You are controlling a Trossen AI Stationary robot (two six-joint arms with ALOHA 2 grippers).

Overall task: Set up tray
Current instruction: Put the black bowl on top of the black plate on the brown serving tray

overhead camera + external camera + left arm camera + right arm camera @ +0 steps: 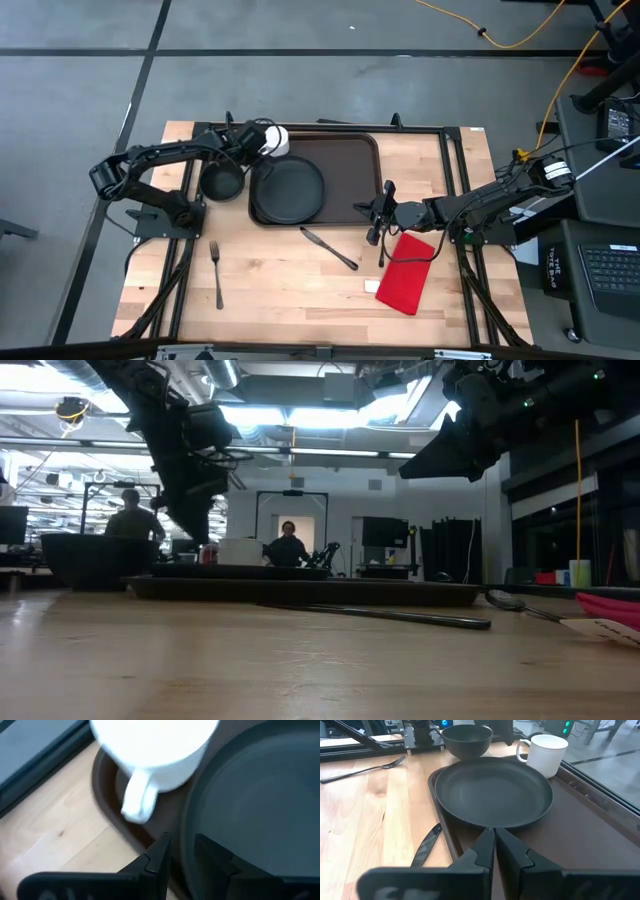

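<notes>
Tray between parted, empty left fingers and shut, empty right fingers.

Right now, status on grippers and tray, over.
Left gripper open, beside the white mug at the tray's far left corner. Right gripper shut, at tray's near edge. Black plate on tray; bowl, cutlery, napkin off it.

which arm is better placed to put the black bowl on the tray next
Left, probably. The left end effector hovers by the mug, beside the bowl. The right end effector sits across the tray.
</notes>
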